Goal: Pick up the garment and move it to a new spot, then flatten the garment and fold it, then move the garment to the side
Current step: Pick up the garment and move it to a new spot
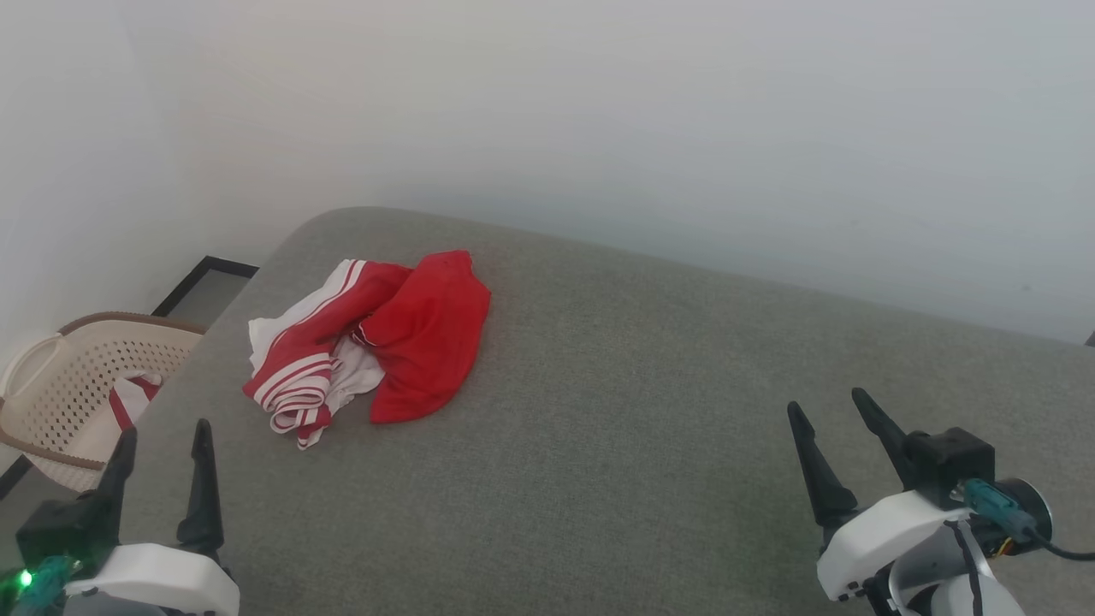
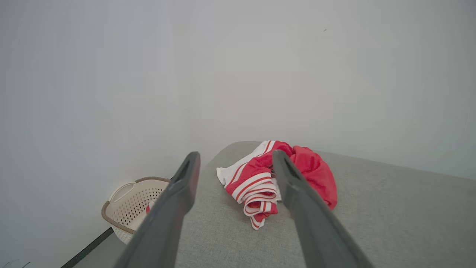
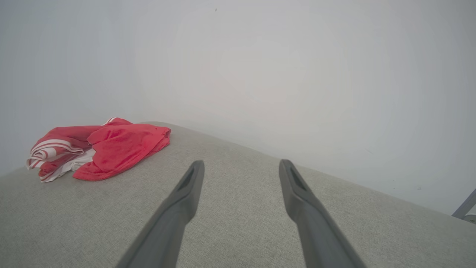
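The garment (image 1: 376, 342) lies crumpled in a heap at the far left of the grey surface (image 1: 616, 445), red cloth with white sleeves and striped trim showing. In the left wrist view the garment (image 2: 312, 171) sits ahead, partly behind one finger. It appears at the left in the right wrist view, garment (image 3: 111, 149). My left gripper (image 1: 164, 428) stands open at the lower left, short of the heap and holding nothing. At the lower right my right gripper (image 1: 828, 397) is open, far from the cloth. No letters or numbers show on the heap.
A cream perforated basket (image 1: 60, 385) stands on the floor left of the surface, with some red-and-white cloth inside. The basket (image 2: 126, 204) also shows in the left wrist view. A pale wall runs behind the surface. A grey frame leg (image 3: 465, 206) is at the far right.
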